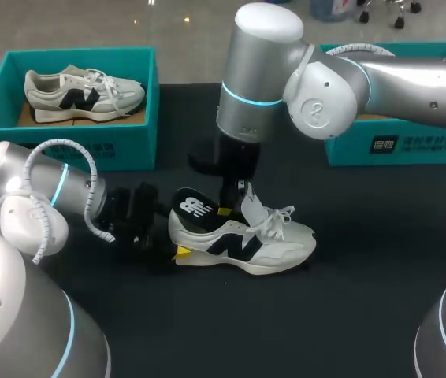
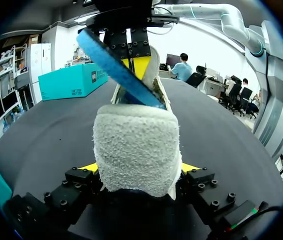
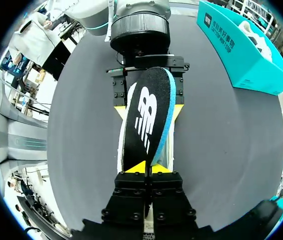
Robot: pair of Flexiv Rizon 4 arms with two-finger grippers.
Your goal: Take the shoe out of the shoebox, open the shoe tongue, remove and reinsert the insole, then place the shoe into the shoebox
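A white shoe [image 1: 243, 242] with a black side mark lies on the dark table, toe pointing right. My left gripper [image 1: 174, 250] is shut on its heel [image 2: 135, 147], one yellow tip [image 2: 88, 167] on each side. The black insole [image 1: 195, 208], blue underneath [image 2: 116, 65], slants up out of the shoe's opening above the heel. My right gripper [image 1: 226, 208] comes down from above and is shut on the insole [image 3: 149, 115]. Its yellow tips [image 3: 137, 167] pinch the insole's near end, and the left gripper [image 3: 146, 80] shows just beyond.
A teal shoebox [image 1: 140, 126] at the back left holds a second white shoe [image 1: 81, 93]. Another teal box [image 1: 400, 148] stands at the back right, partly behind my right arm [image 1: 349, 83]. The table in front of the shoe is bare.
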